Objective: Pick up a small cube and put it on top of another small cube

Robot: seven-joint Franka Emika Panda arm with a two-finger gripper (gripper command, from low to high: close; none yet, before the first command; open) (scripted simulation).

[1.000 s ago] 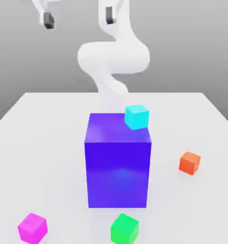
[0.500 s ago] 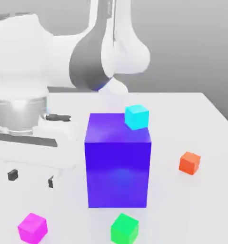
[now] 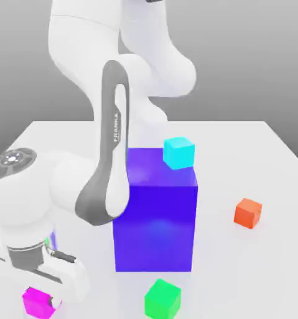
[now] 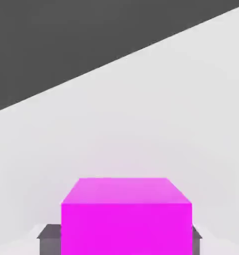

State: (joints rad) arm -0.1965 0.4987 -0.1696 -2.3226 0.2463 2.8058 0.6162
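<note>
Magenta cube [image 4: 126, 226] between the pincer's [image 4: 126, 244] fingertips [image 4: 50, 244]

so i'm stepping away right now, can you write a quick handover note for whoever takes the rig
Gripper: jaws closed on the magenta cube, one on each side.
Other small cubes: green near the front of the table, orange-red toward the exterior view's right, cyan on top of the big blue block.
Done: magenta cube gripped.
Left: lift it, set it on another small cube, release. The task doesn't say which one; green looks the simplest.
</note>
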